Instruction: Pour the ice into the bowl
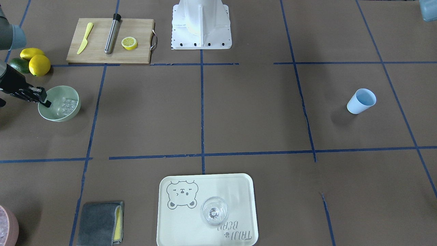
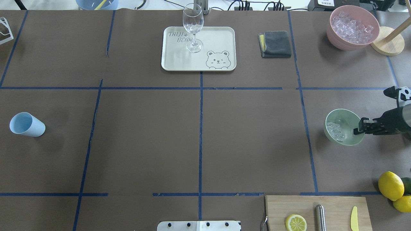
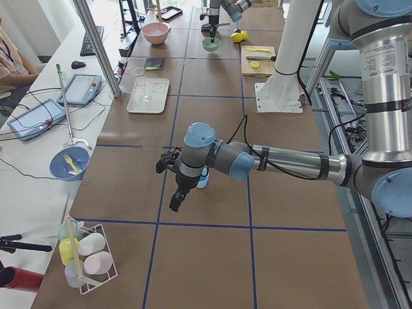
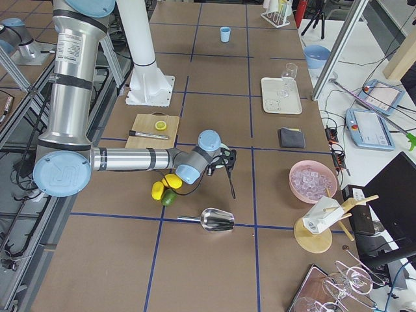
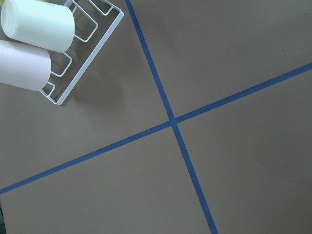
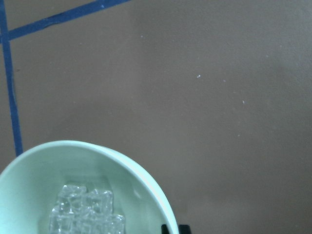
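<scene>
The pale mint-green bowl stands at the table's right end and holds the ice, a small heap of clear cubes. The bowl and the ice also show in the overhead view. My right gripper is at the bowl's rim, shut on it, one finger inside; it also shows in the overhead view. The right wrist view shows the bowl's rim and the ice close up. My left gripper hangs by the light blue cup, which lies on its side; I cannot tell its state.
A pink container of crushed ice stands at the far right, a grey cloth beside it. A tray bears a glass. Lemons, a cutting board and a metal scoop lie near the bowl.
</scene>
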Controlling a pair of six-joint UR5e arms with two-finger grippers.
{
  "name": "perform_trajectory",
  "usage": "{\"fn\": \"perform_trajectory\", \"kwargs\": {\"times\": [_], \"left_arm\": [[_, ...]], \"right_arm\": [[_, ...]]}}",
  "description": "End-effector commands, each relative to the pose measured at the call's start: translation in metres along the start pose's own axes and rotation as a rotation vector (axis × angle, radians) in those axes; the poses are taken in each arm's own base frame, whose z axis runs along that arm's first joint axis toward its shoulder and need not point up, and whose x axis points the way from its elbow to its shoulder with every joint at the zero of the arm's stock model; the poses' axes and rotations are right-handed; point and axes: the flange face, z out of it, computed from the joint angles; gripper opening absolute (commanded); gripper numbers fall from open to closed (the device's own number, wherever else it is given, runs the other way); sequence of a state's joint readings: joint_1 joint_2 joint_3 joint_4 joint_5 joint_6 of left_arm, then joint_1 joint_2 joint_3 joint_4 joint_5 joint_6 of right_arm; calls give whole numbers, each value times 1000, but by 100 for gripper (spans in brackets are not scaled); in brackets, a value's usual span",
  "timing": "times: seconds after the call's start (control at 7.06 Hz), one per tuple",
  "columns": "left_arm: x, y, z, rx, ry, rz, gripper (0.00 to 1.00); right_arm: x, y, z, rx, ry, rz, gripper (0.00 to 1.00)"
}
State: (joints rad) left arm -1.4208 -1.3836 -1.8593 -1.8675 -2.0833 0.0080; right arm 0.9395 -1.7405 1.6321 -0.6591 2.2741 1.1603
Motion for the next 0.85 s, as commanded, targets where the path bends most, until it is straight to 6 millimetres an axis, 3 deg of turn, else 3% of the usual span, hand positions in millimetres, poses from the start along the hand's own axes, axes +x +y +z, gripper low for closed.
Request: {"fn": "perform_trajectory", "kwargs": {"times": [0.0, 0.14, 0.28, 0.42, 0.57, 0.71], "left_arm": [[0, 0, 0, 1, 0, 0, 100], [0, 0, 1, -1, 0, 0, 100], [-1, 1, 1, -2, 0, -1, 100], [-1, 1, 2, -5, 0, -3, 100], [-3, 3, 6, -11, 0, -6, 100], [-4, 4, 7, -15, 2, -13, 100]], "right_arm": [[6, 0, 3, -3, 3, 7, 0], [5, -1, 2, -3, 2, 9, 42], [3, -3, 3, 5, 3, 1, 89], [4, -1, 2, 2, 2, 1, 100], [1, -3, -4, 11, -8, -8, 100], [6, -18, -33, 43, -43, 20, 100]]}}
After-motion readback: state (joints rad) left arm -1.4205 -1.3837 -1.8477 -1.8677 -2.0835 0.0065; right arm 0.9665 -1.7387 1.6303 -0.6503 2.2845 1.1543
